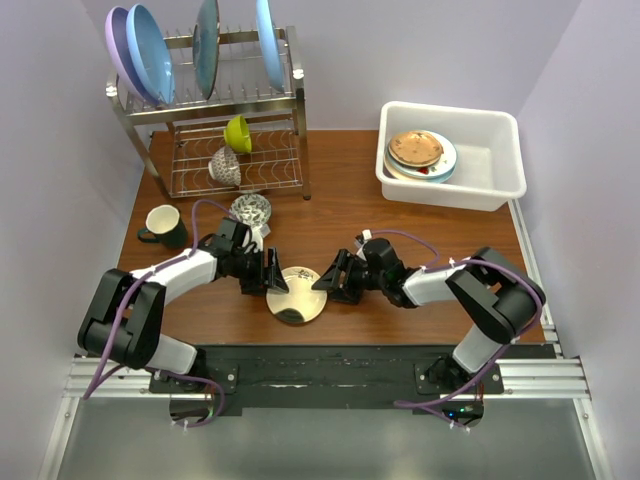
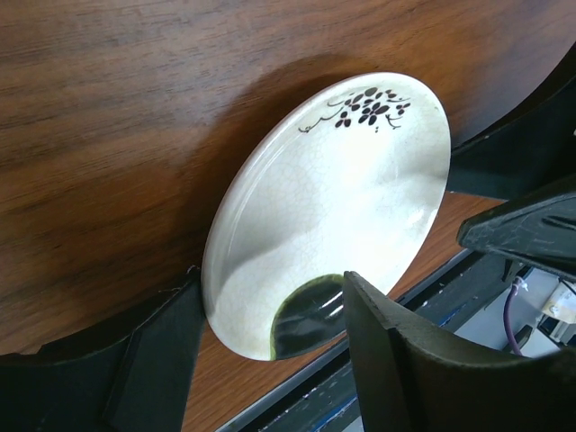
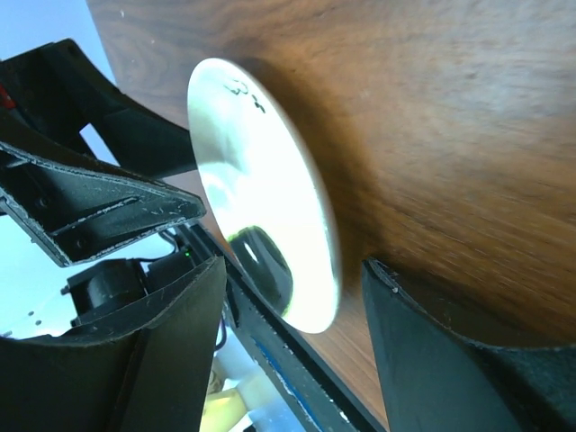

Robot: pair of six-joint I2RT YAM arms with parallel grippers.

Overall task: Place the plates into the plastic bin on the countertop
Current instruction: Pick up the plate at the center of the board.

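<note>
arms (image 1: pixel 185 268): white links, black joints | cables (image 1: pixel 513 268): purple | left hand (image 1: pixel 275 272), right hand (image 1: pixel 328 278): black

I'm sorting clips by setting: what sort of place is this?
Probably a lab mock-up of a kitchen counter: a steel dish rack holding blue plates, a white plastic bin and a mug on a wood-grain tabletop, enclosed by plain walls.

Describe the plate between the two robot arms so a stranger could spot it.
On the brown table, look near the front edge, between the left gripper and right gripper. The plate there is cream, with a black flower sprig at one rim and a dark green patch opposite. It is the only plate on bare wood.
</note>
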